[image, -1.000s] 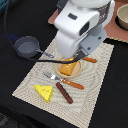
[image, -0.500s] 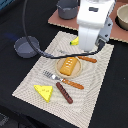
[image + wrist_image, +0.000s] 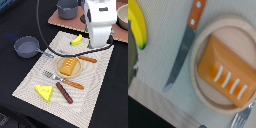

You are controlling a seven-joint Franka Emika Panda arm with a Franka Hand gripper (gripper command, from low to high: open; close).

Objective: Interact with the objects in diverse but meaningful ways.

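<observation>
- I hang high over the far end of the woven placemat (image 3: 30,82), my white body (image 3: 100,22) filling the exterior view; my fingers are spread wide.
- Off to the right in the wrist view sits the golden-brown bread loaf (image 3: 225,70), with white slashes on its crust, resting on a round tan plate (image 3: 203,97).
- Just beside the plate lies a knife (image 3: 184,47) with an orange handle, apart from its rim.
- The yellow banana (image 3: 76,40) lies near me on the mat's far edge.
- Beyond the plate from me are a fork (image 3: 61,80) with an orange handle, then the brown sausage (image 3: 64,92) and yellow cheese wedge (image 3: 44,91).
- The grey saucepan with blue handle (image 3: 26,46) sits off the mat, well apart from me.
</observation>
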